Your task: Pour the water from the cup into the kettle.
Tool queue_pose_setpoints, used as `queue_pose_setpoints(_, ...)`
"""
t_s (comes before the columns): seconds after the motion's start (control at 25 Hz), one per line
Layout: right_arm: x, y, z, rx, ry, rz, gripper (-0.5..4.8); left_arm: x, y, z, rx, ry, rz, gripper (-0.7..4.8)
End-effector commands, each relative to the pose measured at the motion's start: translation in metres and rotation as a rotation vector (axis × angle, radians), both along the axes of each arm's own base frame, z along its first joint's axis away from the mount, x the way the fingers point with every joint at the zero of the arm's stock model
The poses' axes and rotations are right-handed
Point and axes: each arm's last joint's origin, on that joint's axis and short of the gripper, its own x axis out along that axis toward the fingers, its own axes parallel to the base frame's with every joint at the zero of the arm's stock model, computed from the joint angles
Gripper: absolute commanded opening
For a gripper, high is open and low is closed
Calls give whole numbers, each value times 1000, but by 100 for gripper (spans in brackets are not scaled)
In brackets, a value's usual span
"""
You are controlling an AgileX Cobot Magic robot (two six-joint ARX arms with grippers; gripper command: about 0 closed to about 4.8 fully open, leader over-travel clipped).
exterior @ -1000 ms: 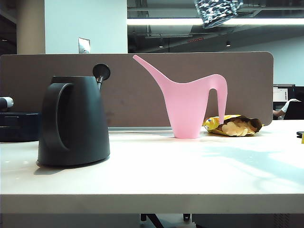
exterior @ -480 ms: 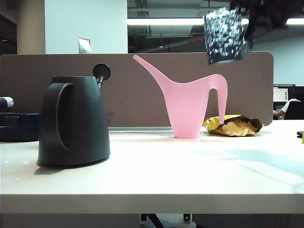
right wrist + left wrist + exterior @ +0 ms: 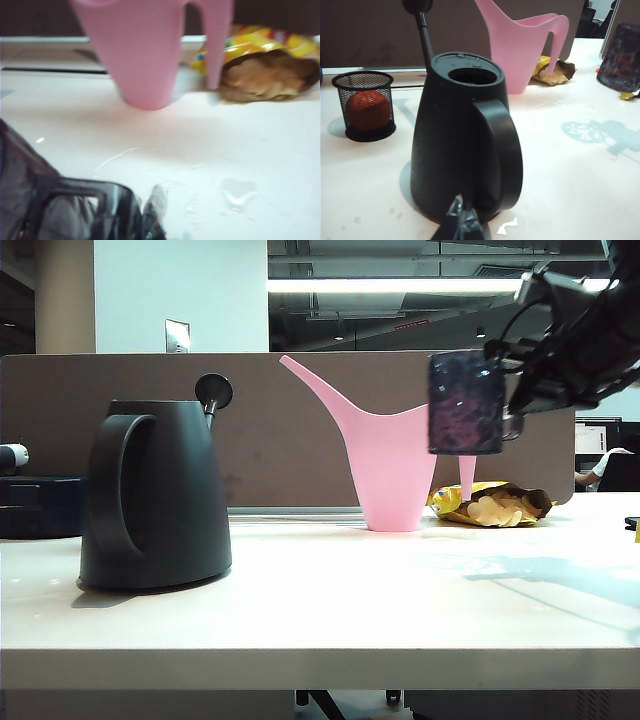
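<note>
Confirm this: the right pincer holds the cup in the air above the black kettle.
Not quite. The right pincer does hold the cup in the air, but in front of the pink watering can, well to the right of the kettle, as the exterior view shows.

My right gripper, seen from outside, is partly masked by the cup, which also hides the pink watering can's handle. My left gripper is out of that view, jaws shut on nothing.

The exterior view looks level across the table; both wrist views share the pink can.
</note>
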Motion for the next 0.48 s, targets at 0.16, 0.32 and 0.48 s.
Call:
queue_pose_setpoints(0.16, 18, 6, -28, 26, -6, 47, -9, 0, 0, 2, -2, -15, -3, -5)
queue_pose_setpoints(0.32, 26, 8, -46, 35, 23, 43, -9, 0, 0, 2, -2, -15, -3, -5)
queue_pose_setpoints(0.48, 32, 9, -67, 28, 71, 42, -9, 0, 0, 2, -2, -15, -3, -5)
